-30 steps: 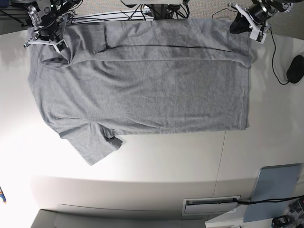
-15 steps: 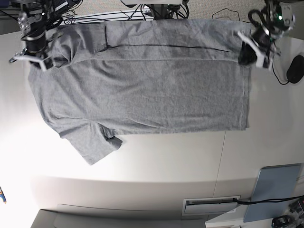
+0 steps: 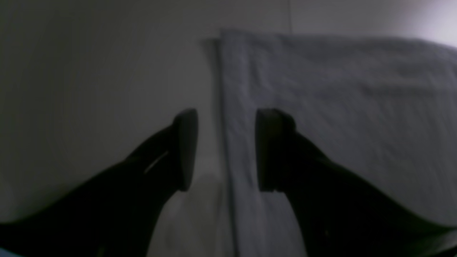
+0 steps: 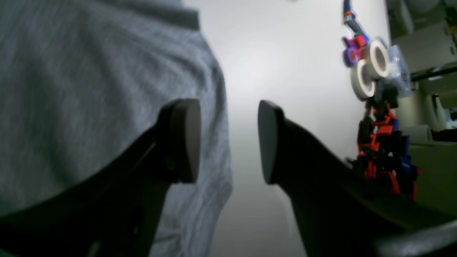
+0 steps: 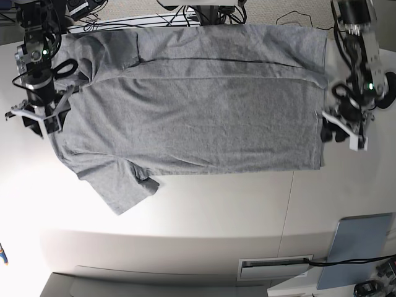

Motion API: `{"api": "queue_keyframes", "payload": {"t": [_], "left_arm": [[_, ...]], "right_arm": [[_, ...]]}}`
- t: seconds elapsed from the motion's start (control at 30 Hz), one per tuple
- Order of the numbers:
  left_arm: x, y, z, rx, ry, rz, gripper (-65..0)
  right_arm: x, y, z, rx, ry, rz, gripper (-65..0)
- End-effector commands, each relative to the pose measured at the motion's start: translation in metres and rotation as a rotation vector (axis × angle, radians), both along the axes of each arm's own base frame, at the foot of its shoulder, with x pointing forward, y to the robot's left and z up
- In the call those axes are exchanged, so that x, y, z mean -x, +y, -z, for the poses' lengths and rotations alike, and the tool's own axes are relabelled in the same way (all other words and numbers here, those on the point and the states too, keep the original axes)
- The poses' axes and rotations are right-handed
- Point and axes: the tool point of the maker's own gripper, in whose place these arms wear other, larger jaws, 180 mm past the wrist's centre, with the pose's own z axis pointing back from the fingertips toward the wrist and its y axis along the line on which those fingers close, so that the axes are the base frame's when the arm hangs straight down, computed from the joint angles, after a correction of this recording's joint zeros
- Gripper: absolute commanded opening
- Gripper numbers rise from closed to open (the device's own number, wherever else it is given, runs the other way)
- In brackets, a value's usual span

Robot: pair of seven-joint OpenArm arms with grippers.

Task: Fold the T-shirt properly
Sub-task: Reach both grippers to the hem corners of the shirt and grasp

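T-shirt (image 5: pixel 192 105): lies flat on the white tabletop (image 5: pixel 216 204), filling the upper half of the base view, plain grey side up; no lettering shows.
Fold done: the long edge at 12 o'clock is turned over onto the body, leaving a straight crease line running from 9 towards 3 o'clock near the top.
Fold left: the long edge at 6 o'clock lies unfolded, and one sleeve (image 5: pixel 120 185) sticks out at about 7 o'clock. I judge the task roughly a third along: the second lengthwise fold and the cross folds remain.
Left claw (image 5: pixel 343 130): at 3 o'clock of the shirt, by the hem; in its wrist view the fingers (image 3: pixel 185 150) stand apart with nothing between them, straddling the hem edge, one finger over bare tabletop, the other over cloth.
Right claw (image 5: pixel 38 114): at 9 o'clock, at the collar end; its fingers (image 4: pixel 184 139) are apart and empty, one over grey fabric, one over tabletop.
Likely next: both claws look placed to work down towards the 6 o'clock edge, though that is only a guess.
Clutter: tape rolls (image 4: pixel 369 69) and coloured bits sit well apart from the shirt.
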Motion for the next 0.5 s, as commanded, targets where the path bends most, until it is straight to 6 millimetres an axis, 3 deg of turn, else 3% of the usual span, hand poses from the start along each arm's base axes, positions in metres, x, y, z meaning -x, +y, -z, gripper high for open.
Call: {"api": "queue_keyframes", "payload": {"t": [0.0, 0.17, 0.27, 0.47], "left_arm": [[-0.018, 0.008, -0.016, 0.003, -0.058, -0.004, -37.5], [-0.054, 0.012, -0.004, 0.077, -0.029, -0.027, -37.5], [-0.071, 0.003, 0.008, 0.087, 0.018, -0.007, -37.5], [-0.090, -0.005, 0.032, 0.016, 0.145, -0.018, -37.5]], "right_arm": [[-0.008, -0.001, -0.014, 0.004, -0.043, -0.005, -38.8], [-0.010, 0.001, -0.014, -0.038, -0.041, 0.004, -38.8], [-0.010, 0.001, -0.013, -0.037, -0.036, 0.007, -38.8], [-0.009, -0.001, -0.012, -0.035, -0.025, 0.016, -38.8]]}}
